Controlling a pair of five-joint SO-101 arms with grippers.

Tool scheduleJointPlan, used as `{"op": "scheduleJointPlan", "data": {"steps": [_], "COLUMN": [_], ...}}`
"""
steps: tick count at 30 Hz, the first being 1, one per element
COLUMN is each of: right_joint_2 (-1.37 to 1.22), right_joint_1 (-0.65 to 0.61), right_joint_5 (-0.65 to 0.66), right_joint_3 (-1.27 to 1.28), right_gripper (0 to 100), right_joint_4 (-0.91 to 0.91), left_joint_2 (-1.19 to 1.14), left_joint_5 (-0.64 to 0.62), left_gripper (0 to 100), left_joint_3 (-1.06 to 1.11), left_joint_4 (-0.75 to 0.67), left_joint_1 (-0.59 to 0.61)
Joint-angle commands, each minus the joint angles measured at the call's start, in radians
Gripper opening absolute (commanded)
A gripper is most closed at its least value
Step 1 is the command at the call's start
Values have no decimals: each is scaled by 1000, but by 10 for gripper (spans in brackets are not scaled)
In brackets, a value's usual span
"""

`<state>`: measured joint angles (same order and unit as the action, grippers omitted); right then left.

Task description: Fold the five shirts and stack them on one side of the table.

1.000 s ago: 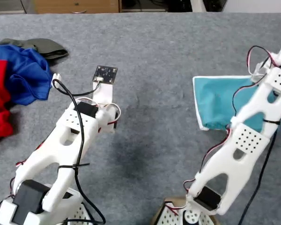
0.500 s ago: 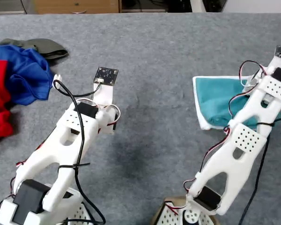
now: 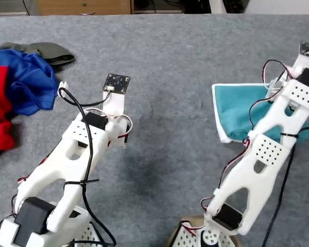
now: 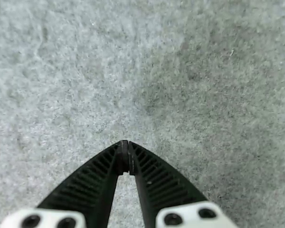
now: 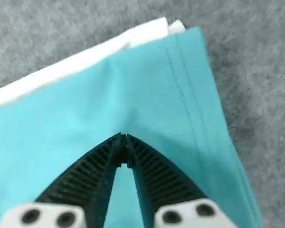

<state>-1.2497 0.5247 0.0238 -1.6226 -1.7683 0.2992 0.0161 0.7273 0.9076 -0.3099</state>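
Since a second ago my right gripper (image 5: 124,147) has slid farther across the teal shirt (image 3: 236,114), tips closed; the loose shirts (image 3: 20,87) lie nearer my closed left gripper (image 4: 125,159)

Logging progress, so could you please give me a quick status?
Left gripper shut over table. Right gripper shut over teal shirt. Red shirt, blue shirt heaped opposite.

White shells with dotted perforations are noted on the left arm (image 3: 67,164) and right arm (image 3: 262,159). Black motors (image 3: 33,216) are fitted at the joints, and black, red and white cables (image 3: 85,134) are looped alongside. The left gripper (image 4: 124,159) and right gripper (image 5: 123,151) are fitted with black ribbed fingers (image 4: 154,183) on white mounts with dark screw holes.
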Motion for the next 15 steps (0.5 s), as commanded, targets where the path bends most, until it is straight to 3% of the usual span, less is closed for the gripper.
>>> {"op": "scheduleJointPlan", "data": {"steps": [1, 5, 12, 15], "right_joint_2": [176, 344, 720, 843], "right_joint_1": [8, 13, -81, -110], "right_joint_5": [12, 9, 8, 8], "right_joint_3": [-18, 182, 966, 1268], "right_gripper": [4, 4, 4, 4], "right_joint_4": [-21, -21, -2, 137], "left_joint_2": [4, 4, 16, 16], "left_joint_5": [-2, -2, 3, 0], "left_gripper": [18, 18, 18, 18], "left_joint_3": [-3, -3, 8, 18], "left_joint_4": [-3, -3, 0, 2], "left_joint_1": [11, 11, 12, 41]}}
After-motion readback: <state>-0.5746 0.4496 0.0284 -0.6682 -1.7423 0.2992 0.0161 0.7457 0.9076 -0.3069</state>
